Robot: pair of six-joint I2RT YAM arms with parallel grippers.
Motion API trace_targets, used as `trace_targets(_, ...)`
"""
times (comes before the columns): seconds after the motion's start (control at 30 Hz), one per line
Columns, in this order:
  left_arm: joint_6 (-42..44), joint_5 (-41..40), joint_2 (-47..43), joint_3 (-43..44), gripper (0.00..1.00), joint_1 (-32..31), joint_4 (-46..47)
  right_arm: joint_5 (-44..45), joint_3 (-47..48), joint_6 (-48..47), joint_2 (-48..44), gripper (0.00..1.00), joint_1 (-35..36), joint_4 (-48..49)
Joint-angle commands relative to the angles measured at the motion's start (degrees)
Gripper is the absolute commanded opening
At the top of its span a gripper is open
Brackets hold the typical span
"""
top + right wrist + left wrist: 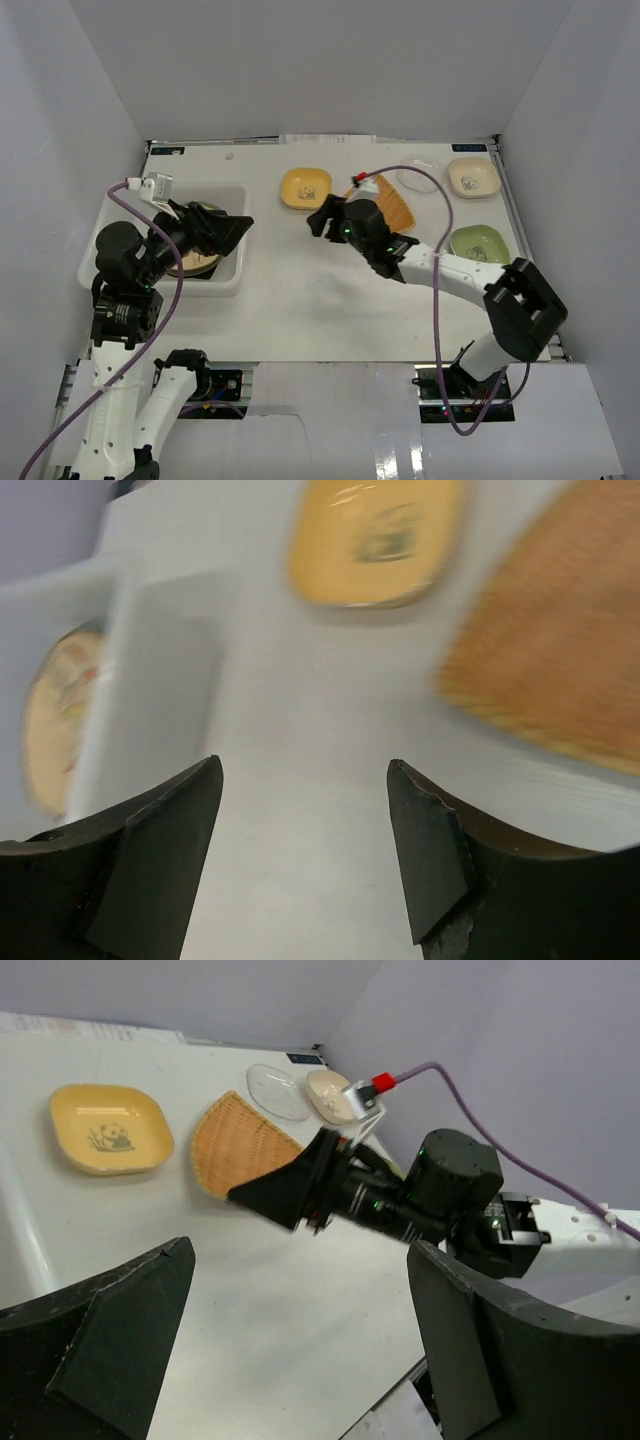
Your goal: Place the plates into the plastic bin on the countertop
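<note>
The right fingers [150,870] stood apart with nothing between them, above bare surface [300,300] between the plastic bin [228,192] and the orange woven fan-shaped plate [398,205]. The left fingers [110,1340] were spread wide and empty too, poised over the bin's right end. Inside the bin lay a floral cream plate [195,262]; what sat beneath it could not be made out. Five dishes waited outside on the surface: the yellow plate [305,187] nearest the bin, the woven one just beside it to the right, the clear plate [420,175] and the cream plate [473,177] toward the far right corner, and the green plate [478,243] near the right edge. The woven plate looked the lightest, with a rough weave that should grip well and a little give under pressure. It lay nearly flat, though, so one finger would probably have to slide under its edge. The yellow, cream and green dishes appeared rigid and glossy, likely slippery, and breakable if dropped. Their raised, flared rims offered the natural hold, one finger inside the wall and one outside, and a dish pinched at one side would tend to droop. The clear plate seemed thin and hard to judge by eye, so its rim called for a gentle squeeze.
</note>
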Motion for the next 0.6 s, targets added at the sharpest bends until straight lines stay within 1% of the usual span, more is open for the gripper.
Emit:
trace_targets(0.0, -1.1, 3.9, -1.1, -6.0, 0.98, -0.4, 1.7, 8.1, -11.2, 5.8, -7.2, 0.73, -9.4, 1.5)
trace_targets(0.03, -0.6, 4.1, -1.6, -7.4, 0.98, -0.7, 1.7, 11.7, -13.4, 6.1, -10.6, 0.81, -10.5, 1.4)
trace_targets(0.07, 0.6, 4.3, -2.1, -9.8, 0.98, -0.8, 1.6, 13.3, -15.2, 6.2, -12.1, 0.86, -12.0, 0.8)
trace_targets(0.1, 1.1, 4.2, -3.1, -10.8, 0.98, -1.3, 1.0, 13.8, -18.1, 6.3, -13.2, 0.9, -15.4, -0.2)
trace_targets(0.13, 2.0, 3.9, -3.5, -11.9, 0.98, -1.4, 0.7, 13.2, -19.3, 6.7, -14.9, 0.91, -17.1, -0.4)
trace_targets(0.2, 2.9, 4.3, -5.1, -14.9, 0.98, -1.8, 0.6, 11.8, -22.2, 7.8, -15.6, 0.92, -22.2, -0.4)
trace_targets(0.27, 4.0, 4.6, -5.9, -16.6, 0.98, -2.1, 0.4, 10.1, -23.4, 9.0, -15.4, 0.93, -25.4, -0.4)
trace_targets(0.3, 4.8, 4.7, -6.3, -17.8, 0.98, -2.3, 0.4, 9.3, -23.8, 9.3, -15.1, 0.95, -27.8, -0.4)
trace_targets(0.37, 5.9, 5.7, -7.6, -18.5, 0.98, -2.6, 0.6, 7.6, -24.1, 9.5, -13.4, 0.96, -29.8, 0.5)
trace_targets(0.4, 6.9, 5.8, -8.0, -18.7, 0.98, -2.9, 0.7, 6.6, -23.7, 9.3, -12.5, 0.96, -31.4, 1.0)
trace_targets(0.5, 8.3, 5.2, -8.4, -20.1, 0.98, -3.5, 1.0, -1.3, -19.6, 7.8, -6.8, 0.96, -33.1, 3.0)
trace_targets(0.53, 8.3, 5.1, -8.4, -21.1, 0.98, -3.5, 1.1, -2.5, -18.2, 7.8, -3.7, 0.94, -33.4, 3.0)
trace_targets(0.57, 8.3, 4.6, -8.5, -21.6, 0.98, -3.6, 1.4, -3.4, -16.1, 8.0, -2.3, 0.9, -33.6, 3.3)
